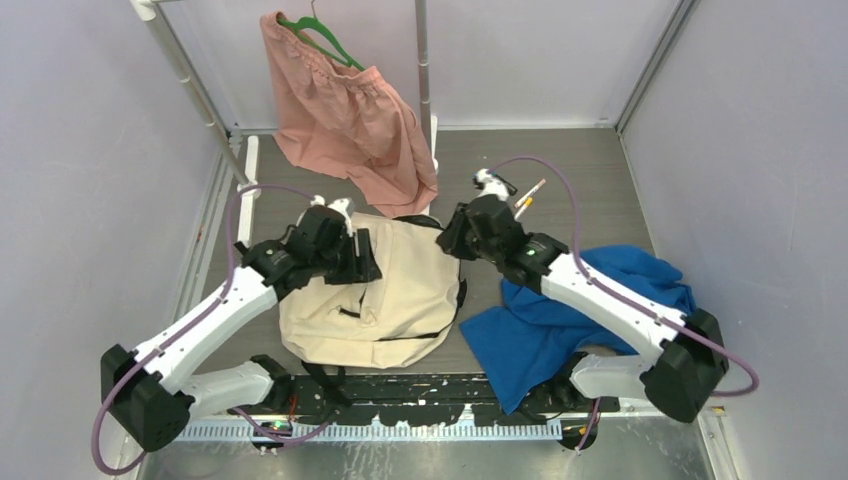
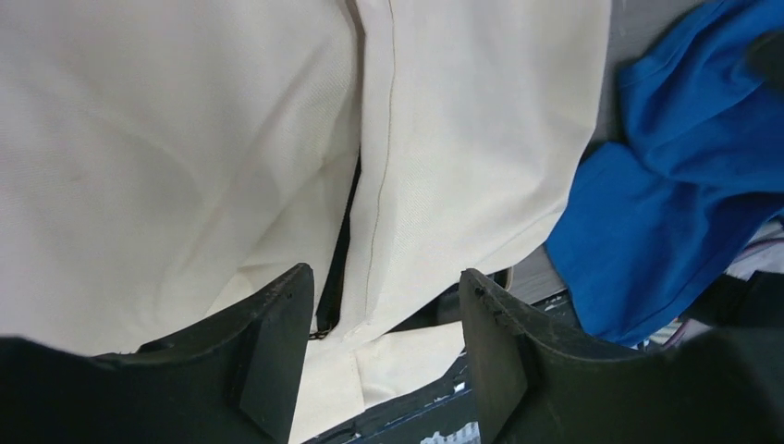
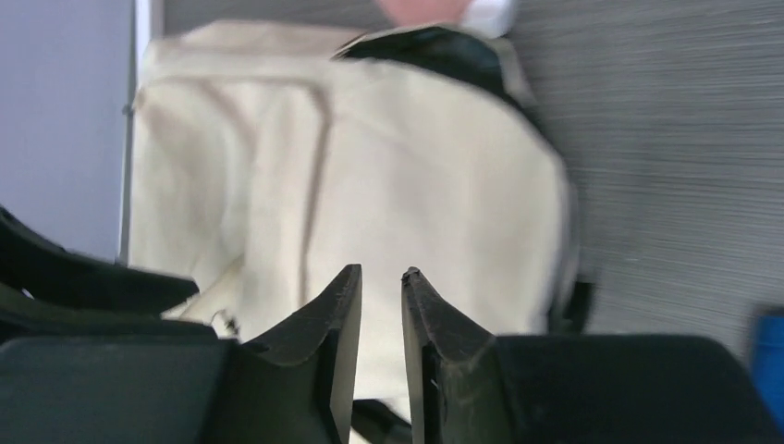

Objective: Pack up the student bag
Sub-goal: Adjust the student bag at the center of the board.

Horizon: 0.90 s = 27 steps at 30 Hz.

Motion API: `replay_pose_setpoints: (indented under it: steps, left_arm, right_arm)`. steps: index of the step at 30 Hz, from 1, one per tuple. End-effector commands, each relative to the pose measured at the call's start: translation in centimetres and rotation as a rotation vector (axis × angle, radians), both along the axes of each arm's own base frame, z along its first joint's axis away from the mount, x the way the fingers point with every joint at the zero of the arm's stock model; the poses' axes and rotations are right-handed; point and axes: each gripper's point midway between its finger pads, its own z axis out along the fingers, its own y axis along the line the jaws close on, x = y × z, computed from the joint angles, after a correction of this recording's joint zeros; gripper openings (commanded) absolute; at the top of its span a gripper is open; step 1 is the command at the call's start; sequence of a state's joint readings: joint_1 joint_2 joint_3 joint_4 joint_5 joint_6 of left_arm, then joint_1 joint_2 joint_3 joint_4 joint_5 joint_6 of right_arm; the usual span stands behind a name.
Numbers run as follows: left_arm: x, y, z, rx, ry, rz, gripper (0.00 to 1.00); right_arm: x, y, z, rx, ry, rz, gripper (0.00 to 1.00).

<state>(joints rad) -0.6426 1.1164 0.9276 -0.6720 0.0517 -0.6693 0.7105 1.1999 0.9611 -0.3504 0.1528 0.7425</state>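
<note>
The student bag [image 1: 400, 300] is a cream backpack lying flat in the middle of the table, its black-lined top toward the back. My left gripper [image 1: 352, 258] hovers over the bag's upper left part. In the left wrist view its jaws [image 2: 384, 287] stand open over the cream fabric [image 2: 185, 139], beside a black zipper [image 2: 340, 250], pinching nothing. My right gripper [image 1: 452, 238] is at the bag's upper right corner. Seen from the right wrist, this gripper [image 3: 381, 273] has its jaws a narrow gap apart with nothing between them, and the blurred bag [image 3: 398, 176] lies beyond.
A blue cloth [image 1: 570, 320] is crumpled right of the bag, under the right arm, and shows as the blue cloth [image 2: 666, 203] in the left wrist view. A pink garment [image 1: 350, 120] on a green hanger hangs from the rack behind. Pens [image 1: 530, 198] lie at the back right.
</note>
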Motion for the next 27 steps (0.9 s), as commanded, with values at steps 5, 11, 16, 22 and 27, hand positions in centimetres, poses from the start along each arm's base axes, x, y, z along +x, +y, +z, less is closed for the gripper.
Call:
replay_pose_setpoints:
  steps: [5,11,16,22,27]
  left_arm:
    - [1.1,8.3,6.7,0.102,-0.180,0.279,0.60]
    - [0.0,9.6,6.2,0.076,-0.163,0.335,0.59]
    - [-0.3,8.9,5.6,0.035,-0.151,0.316,0.59]
    - [-0.3,6.4,5.5,-0.024,-0.142,0.179,0.58]
    - [-0.3,4.9,4.5,-0.044,-0.092,0.116,0.58]
  right_arm:
    - [-2.6,14.6,1.0,0.064,-0.003,0.309,0.28]
    - [-1.9,18.4,-2.0,-0.024,0.068,0.324,0.21]
    - [-0.5,16.0,-5.7,-0.233,0.132,0.209,0.08]
    - [-1.2,12.6,-6.9,-0.279,0.127,0.138,0.08]
    - [-1.9,11.6,-8.4,-0.276,0.149,0.122,0.07]
